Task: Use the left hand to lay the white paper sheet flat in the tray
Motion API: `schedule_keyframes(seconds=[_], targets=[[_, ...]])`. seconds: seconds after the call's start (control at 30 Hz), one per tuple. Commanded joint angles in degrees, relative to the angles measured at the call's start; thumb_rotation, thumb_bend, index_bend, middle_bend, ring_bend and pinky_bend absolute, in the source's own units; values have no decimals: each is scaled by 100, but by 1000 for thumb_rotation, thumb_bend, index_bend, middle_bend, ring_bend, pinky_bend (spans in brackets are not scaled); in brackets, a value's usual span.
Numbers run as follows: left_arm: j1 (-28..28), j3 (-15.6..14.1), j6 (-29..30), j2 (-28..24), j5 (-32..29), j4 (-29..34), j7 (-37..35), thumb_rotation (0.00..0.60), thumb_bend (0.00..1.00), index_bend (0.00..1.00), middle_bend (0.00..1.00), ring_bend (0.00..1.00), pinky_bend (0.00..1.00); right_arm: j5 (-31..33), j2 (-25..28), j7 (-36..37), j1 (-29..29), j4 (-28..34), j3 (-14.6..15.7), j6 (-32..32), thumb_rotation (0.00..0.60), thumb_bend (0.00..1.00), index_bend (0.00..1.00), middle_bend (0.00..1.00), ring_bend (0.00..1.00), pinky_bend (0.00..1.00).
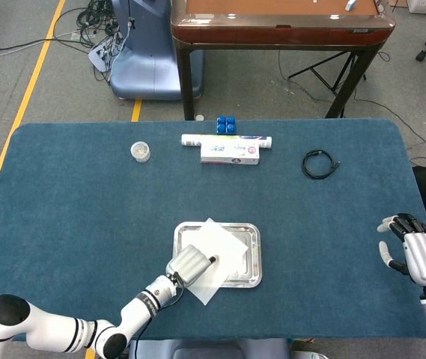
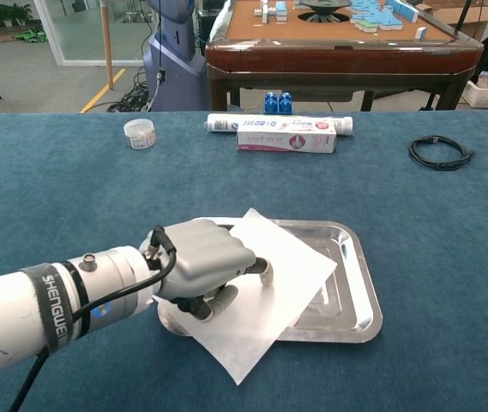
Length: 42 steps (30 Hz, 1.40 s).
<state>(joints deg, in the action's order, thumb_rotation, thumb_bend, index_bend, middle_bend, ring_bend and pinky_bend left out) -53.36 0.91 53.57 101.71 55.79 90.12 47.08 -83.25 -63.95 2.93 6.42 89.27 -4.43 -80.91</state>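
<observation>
Lying askew over the left half of the shiny rectangular metal tray (image 2: 359, 283): thin white paper sheet (image 2: 282, 266), turned diamond-wise, near corner spilling past the tray's front rim onto the blue carpeted surface (image 2: 72, 184), far corner reaching the back rim. Slightly lifted and creased at its right edge, not flat. Pressed down at its left side by the grey left hand (image 2: 205, 262), fingers curled, one fingertip pressing on top. At the surface's right edge, right hand (image 1: 415, 250), fingers spread, holding nothing.
</observation>
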Motion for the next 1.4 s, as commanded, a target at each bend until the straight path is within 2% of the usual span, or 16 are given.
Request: schedule_keyframes(seconds=[0.03,0.43,0.87,1.4], targets=[[-18,-26,-63,-25,46,31,-52,600,692,231,1000,1000,1000,6,4,16,3,-6,-3,8,600,451,414,334,193,289],[89,108,69,-185,516,263,-623,600,691,242,1000,1000,1000,17,1,-5,4,0,-2,19,600,452,414,334,193,289],[136,328,639,80,-408,65,285,600,692,240,1000,1000,1000,29,-3,-17,9,-4,-6,29,600,451,414,334,193,289],[74,337,899,374,-766,-160,887,600,692,235,1000,1000,1000,29,2,-3,5,-4,-12,18,600,451,414,334,193,289]])
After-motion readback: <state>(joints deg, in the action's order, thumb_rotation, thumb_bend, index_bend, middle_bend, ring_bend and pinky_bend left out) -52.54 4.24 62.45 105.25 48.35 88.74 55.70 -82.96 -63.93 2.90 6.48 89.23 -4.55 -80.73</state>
